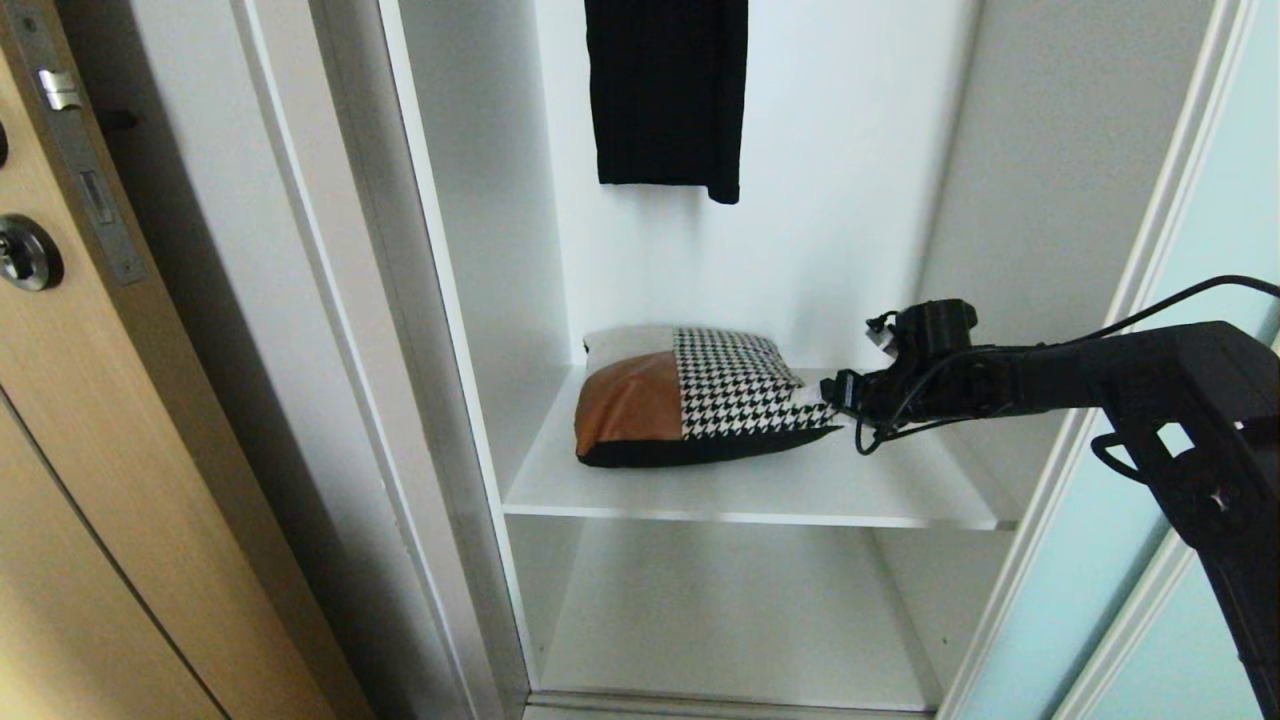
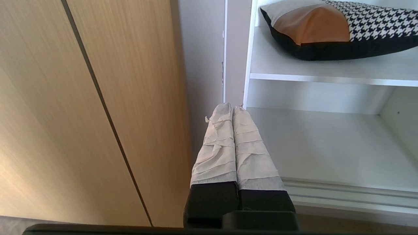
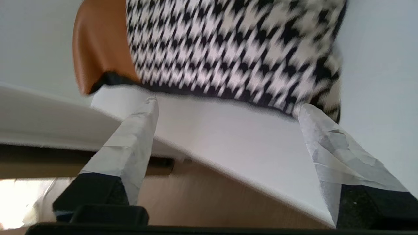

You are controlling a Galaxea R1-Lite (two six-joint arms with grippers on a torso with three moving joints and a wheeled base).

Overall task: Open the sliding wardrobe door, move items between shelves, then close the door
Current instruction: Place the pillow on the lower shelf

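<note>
Jaws of right gripper (image 3: pixel 228 107) wide beside houndstooth-and-brown patchwork cushion (image 1: pixel 690 395).

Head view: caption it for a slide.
Right claw open at the patchwork cushion on the upper shelf, wardrobe open.

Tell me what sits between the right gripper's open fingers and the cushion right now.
Nothing: in the right wrist view only bare white shelf lies between the open right gripper and the cushion.
</note>
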